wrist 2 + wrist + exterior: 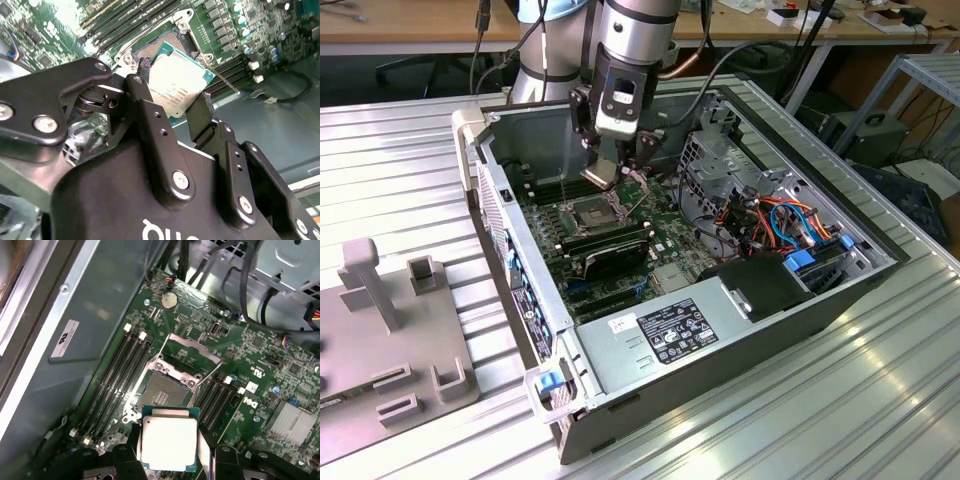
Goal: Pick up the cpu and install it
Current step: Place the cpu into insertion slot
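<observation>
Gripper (172, 100) is closed on the cpu (182, 80), one finger (145, 110) on each of two opposite edges, leaving the silver lid uncovered. Edge grip is probably deliberate, to keep the pads off the chip's faces. In the exterior view the arm reaches down into the open PC case (740, 330) at upper centre of frame. The cpu hangs just above the socket (162, 390) and isn't touching it as far as I can tell. The chip looks tilted in the second wrist view and roughly flat in the first wrist view, so true tilt is hard to judge. The socket sits on the motherboard (260, 355) with its pin field bare and its load plate (192, 352) swung up and back, which leaves a straight drop for the chip. Memory slots (117, 375) flank the socket on both sides. The case lies on its side on the ribbed metal table (880, 400), board facing up, presumably for top-down access. Pick is done, chip not yet seated.
</observation>
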Tool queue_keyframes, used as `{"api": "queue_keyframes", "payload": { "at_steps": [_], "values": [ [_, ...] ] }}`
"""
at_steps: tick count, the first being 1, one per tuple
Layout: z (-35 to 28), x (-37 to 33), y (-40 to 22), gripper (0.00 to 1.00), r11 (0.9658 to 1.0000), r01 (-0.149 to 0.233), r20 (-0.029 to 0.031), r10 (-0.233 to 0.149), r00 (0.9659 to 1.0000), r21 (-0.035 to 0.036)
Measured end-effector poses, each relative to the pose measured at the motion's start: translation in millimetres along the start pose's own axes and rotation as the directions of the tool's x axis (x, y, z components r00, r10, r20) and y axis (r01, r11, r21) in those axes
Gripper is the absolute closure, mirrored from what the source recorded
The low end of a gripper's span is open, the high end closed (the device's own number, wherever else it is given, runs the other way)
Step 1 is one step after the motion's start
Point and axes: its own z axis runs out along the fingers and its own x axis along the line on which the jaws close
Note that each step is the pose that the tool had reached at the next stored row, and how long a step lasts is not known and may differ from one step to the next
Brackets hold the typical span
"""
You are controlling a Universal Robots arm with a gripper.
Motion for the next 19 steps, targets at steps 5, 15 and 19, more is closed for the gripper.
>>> {"api": "queue_keyframes", "payload": {
  "at_steps": [5, 15, 19],
  "values": [
    [0.5, 0.0, 0.0, 0.45, 0.9967, -0.082, -0.0018, 0.082, 0.9967, -0.0018],
    [0.8, 0.0, 0.0, 0.45, 0.98, -0.199, -0.0045, 0.199, 0.98, -0.0039],
    [0.8, 0.0, 0.0, 0.45, 0.976, -0.218, -0.0049, 0.217, 0.9761, -0.0043]
  ]
}}
